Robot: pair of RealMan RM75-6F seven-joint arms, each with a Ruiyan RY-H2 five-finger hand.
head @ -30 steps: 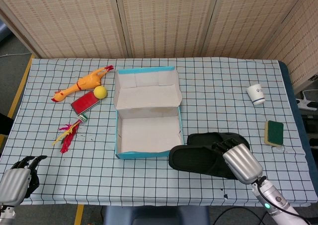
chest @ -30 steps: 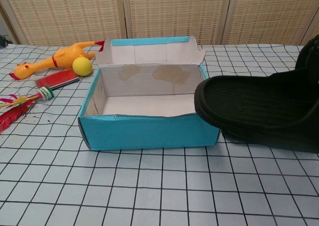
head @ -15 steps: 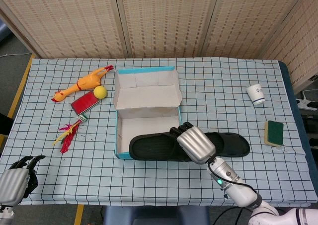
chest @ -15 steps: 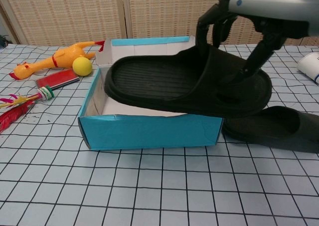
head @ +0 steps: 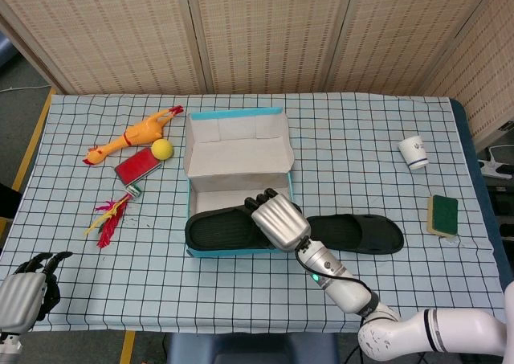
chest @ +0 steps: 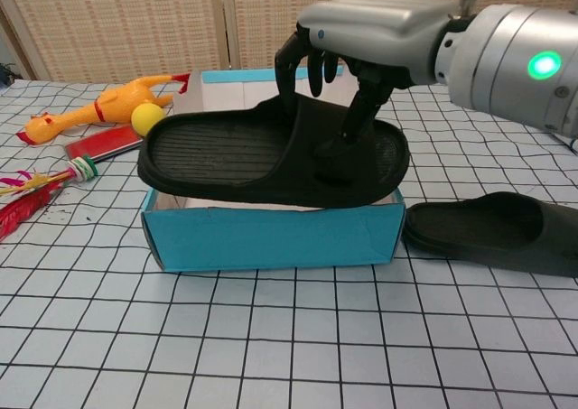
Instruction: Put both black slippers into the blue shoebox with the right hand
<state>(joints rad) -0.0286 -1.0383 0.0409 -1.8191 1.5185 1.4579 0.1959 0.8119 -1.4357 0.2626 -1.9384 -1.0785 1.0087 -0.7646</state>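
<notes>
My right hand [chest: 361,43] grips slipper 1 [chest: 271,152] by its strap, fingers [chest: 359,111] hooked under and around the band. Since 0.5 s ago I've carried it further left: the toe end now overhangs the left wall of the blue shoebox [chest: 271,237], where before it sat more over the right side. 1.0 s ago this slipper was still by the box's right corner, held above the other. It hovers roughly level above the box opening, not inside yet; from the head view it lies across the front part of the box [head: 238,251], sticking out past the left edge [head: 217,229].

Meaning for the task: slipper 1 is lifted and over the target but looks offset left, so I judge it needs re-centring before lowering, or it will catch on the rim.

Slipper 2 [chest: 497,233] lies on the desk [chest: 271,355] just right of the box, untouched, so that 1 is still to do.

My left hand [head: 24,280] hovers above the near-left desk edge, fingers curled in, holding nothing.

Writing: no readable brand or label anywhere. The white cup [head: 414,152] far right has a small dark mark, too small to read. The red flat pack [head: 138,165] near the yellow ball [head: 163,148] shows no legible text. The green LED on my right forearm [chest: 544,64] is lit.
</notes>
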